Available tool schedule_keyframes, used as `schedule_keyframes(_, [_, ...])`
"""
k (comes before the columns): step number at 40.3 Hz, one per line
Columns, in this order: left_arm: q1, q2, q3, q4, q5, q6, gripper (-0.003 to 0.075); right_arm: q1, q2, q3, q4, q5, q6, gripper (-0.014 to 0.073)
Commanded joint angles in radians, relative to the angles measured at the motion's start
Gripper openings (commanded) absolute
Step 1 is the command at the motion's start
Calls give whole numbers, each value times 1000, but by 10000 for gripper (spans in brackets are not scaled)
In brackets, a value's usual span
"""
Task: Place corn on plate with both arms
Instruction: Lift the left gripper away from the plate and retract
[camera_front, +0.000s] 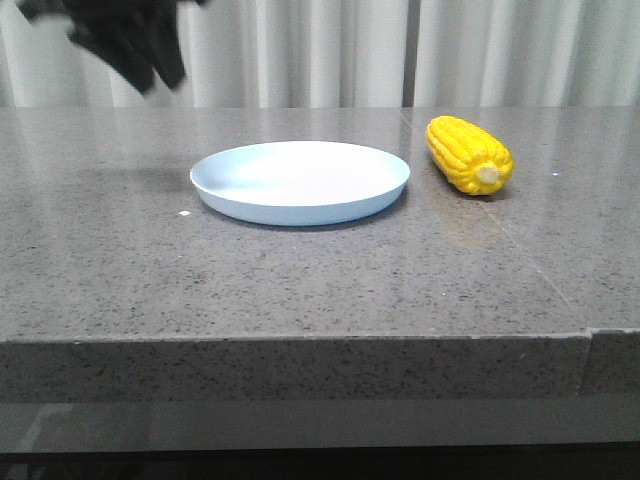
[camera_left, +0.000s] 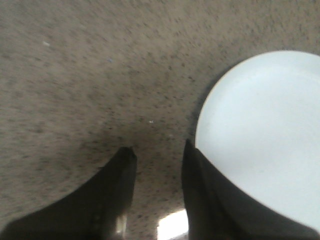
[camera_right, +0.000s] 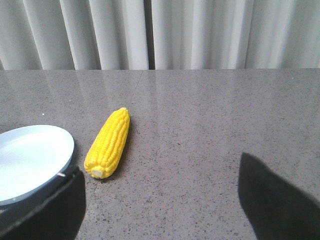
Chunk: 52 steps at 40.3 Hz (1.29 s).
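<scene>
Toward the right part of the table (camera_front: 300, 300), near its back edge, the corn (camera_front: 468, 153) lies on its side just beside the plate (camera_front: 300, 182) without touching it. Its long axis runs from the back edge toward the front, the pale stub end facing forward. The plate holds nothing. The right gripper (camera_right: 160, 200) is the nearer one: in its wrist view the corn sits ahead and slightly toward the plate side, the fingers spread wide and empty. The left gripper (camera_left: 157, 165) hangs above bare stone by the plate's far-left rim, its fingers a narrow gap apart, holding nothing. By this layout, the right arm looks better placed to reach the corn.
</scene>
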Motion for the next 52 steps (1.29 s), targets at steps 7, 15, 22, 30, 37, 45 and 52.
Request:
schedule_keyframes(7, [21, -230, 97, 263, -28, -155, 53, -5, 12, -33, 6, -74, -11, 645])
schedule_keyframes(15, [95, -397, 299, 261, -78, -155, -20, -5, 12, -33, 6, -74, -11, 645])
schedule_keyframes(22, [113, -574, 516, 229, -200, -155, -20, -5, 12, -33, 6, -74, -11, 645])
schedule_keyframes(30, [113, -835, 797, 195, -438, -152, -20, -5, 12, -33, 6, -74, -11, 645])
schedule_keyframes(37, [113, -1105, 995, 198, -532, -134, -20, -5, 12, -33, 6, -74, -11, 645])
schedule_keyframes(45, [113, -1402, 1126, 198, -539, -34, -20, -5, 12, -33, 6, -74, -11, 645])
schedule_keyframes(52, [113, -1600, 1194, 198, -535, -32, -20, -5, 12, -33, 6, -74, -11, 645])
